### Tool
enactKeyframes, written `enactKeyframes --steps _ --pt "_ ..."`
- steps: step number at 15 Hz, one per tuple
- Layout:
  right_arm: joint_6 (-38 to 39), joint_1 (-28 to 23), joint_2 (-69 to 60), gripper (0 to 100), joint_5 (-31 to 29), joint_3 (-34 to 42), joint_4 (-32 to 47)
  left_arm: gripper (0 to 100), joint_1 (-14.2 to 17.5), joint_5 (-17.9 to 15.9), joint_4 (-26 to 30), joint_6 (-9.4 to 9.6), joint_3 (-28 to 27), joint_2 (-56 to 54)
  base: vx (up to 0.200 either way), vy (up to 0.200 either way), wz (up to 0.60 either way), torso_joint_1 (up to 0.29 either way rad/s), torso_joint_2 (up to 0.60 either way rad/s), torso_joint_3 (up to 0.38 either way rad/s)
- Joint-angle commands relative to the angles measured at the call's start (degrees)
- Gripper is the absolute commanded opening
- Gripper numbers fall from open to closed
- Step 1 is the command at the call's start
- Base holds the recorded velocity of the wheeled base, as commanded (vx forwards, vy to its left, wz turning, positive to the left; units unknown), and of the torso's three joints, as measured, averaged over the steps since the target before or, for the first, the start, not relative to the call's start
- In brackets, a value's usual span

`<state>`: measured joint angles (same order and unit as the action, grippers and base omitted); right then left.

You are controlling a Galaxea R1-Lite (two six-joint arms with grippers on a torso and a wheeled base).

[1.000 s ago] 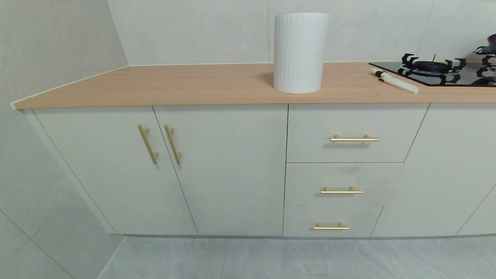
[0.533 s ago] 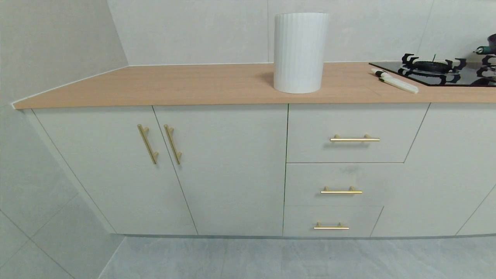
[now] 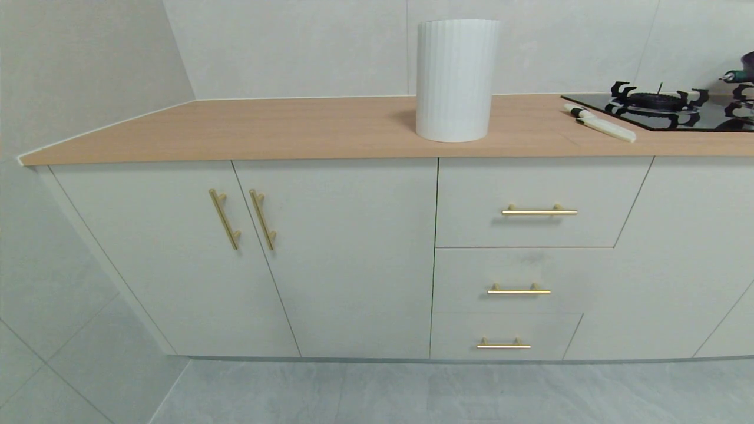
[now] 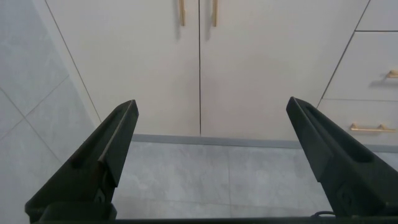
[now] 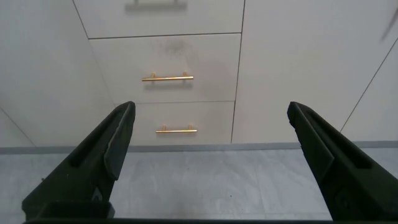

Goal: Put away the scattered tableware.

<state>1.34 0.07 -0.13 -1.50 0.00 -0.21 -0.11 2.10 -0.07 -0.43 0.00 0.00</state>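
A white-handled utensil with a dark tip [image 3: 599, 122] lies on the wooden counter [image 3: 265, 126] beside the stove. A tall white ribbed container [image 3: 455, 79] stands upright on the counter to its left. My left gripper [image 4: 211, 112] hangs low and open, facing the two cabinet doors [image 4: 199, 56] above the floor. My right gripper [image 5: 210, 112] is also low and open, facing the lower drawers [image 5: 168, 68]. Nothing is between the fingers of either one.
A black gas stove [image 3: 665, 109] occupies the counter's right end, with a dark pot [image 3: 747, 62] at the edge. Below are two doors with gold handles [image 3: 242, 218] and three shut drawers [image 3: 533, 206]. Grey tiled floor [image 3: 377, 391] lies before the cabinets; a wall closes the left side.
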Motion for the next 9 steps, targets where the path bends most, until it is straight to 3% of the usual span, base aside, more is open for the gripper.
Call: enactKeyframes --steps 1,2,4,9 --pt "-0.02 0.01 0.13 100 0.01 0.00 0.03 100 0.02 0.01 -0.01 -0.01 0.00 0.00 0.000 0.000 0.00 0.000 0.00 0.000" --pt "-0.02 0.01 0.13 100 0.01 0.00 0.03 100 0.02 0.01 -0.01 -0.01 0.00 0.00 0.000 0.000 0.00 0.000 0.00 0.000" --pt "-0.02 0.01 0.13 100 0.01 0.00 0.03 100 0.02 0.01 -0.01 0.08 0.00 0.00 0.000 0.000 -0.60 0.005 0.00 0.005" --pt "0.07 0.01 0.13 100 0.01 0.00 0.03 100 0.02 0.01 -0.01 0.08 0.00 0.00 0.000 0.000 0.00 0.000 0.00 0.000"
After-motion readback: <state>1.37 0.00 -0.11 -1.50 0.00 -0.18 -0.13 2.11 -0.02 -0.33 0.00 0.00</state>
